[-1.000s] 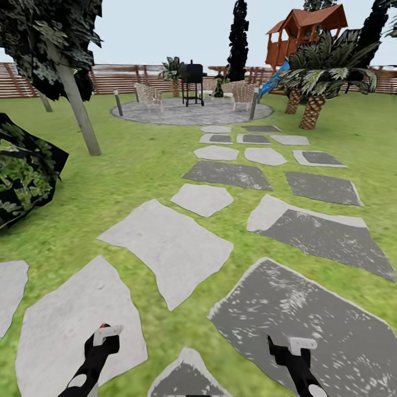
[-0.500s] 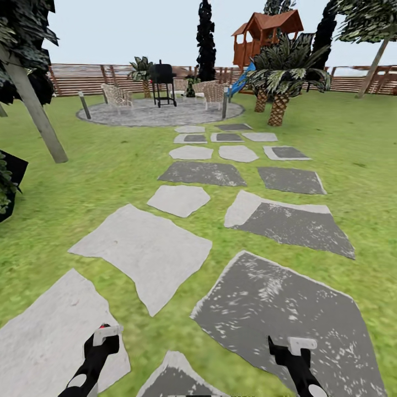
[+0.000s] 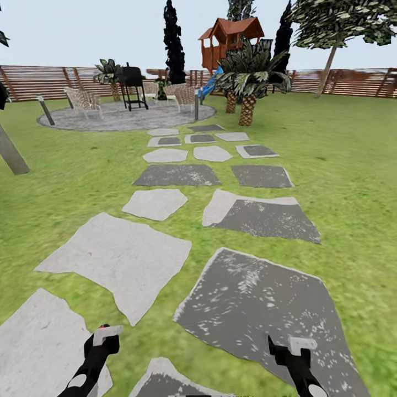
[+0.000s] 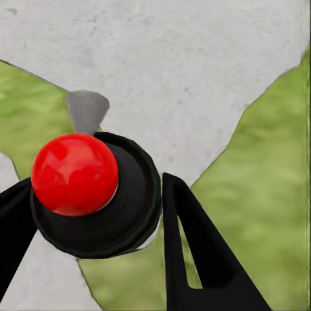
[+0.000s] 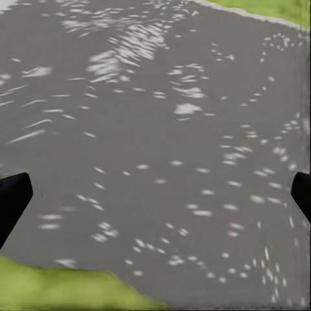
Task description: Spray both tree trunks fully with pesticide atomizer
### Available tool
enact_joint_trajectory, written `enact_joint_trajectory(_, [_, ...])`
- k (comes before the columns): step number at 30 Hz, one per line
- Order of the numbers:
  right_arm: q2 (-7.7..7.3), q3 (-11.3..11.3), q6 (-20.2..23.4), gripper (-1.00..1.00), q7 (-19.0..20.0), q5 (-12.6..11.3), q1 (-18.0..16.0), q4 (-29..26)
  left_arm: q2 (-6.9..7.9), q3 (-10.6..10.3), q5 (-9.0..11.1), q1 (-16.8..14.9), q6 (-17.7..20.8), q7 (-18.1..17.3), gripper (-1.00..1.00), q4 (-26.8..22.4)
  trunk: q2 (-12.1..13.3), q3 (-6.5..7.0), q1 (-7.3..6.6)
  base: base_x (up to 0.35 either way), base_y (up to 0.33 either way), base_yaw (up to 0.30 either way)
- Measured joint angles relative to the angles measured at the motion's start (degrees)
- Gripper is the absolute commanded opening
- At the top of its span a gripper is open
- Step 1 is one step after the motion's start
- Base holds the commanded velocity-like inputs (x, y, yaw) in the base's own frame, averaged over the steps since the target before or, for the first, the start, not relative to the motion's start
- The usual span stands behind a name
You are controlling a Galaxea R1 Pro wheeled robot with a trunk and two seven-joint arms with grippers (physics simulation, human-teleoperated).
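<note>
Left wrist view shows your left claw (image 4: 97, 240) with its black fingers spread around a black cylinder topped by a red ball (image 4: 74, 173), over a pale paving slab (image 4: 181, 71). Your right claw (image 5: 155, 194) is spread wide with nothing in it, above a dark speckled slab (image 5: 162, 97). Ahead, stepping stones cross the lawn (image 3: 342, 182) toward a grill (image 3: 131, 82) and the slatted fence (image 3: 33, 81). One thick tree trunk (image 3: 12, 155) stands at far left.

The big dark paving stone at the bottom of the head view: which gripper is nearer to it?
Right. The right gripper hangs directly over the dark stone. The left gripper hangs off to the side, above a pale stone and grass.
</note>
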Motion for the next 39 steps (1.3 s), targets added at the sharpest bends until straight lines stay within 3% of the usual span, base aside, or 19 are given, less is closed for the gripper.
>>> enact_joint_trajectory(39, [0.00,0.00,0.00,1.00,0.00,-0.01,0.00,0.00,0.00,0.09,-0.02,0.00,0.00,0.00,-1.00,0.00,0.00,0.00,0.00,0.000,0.000,-0.300])
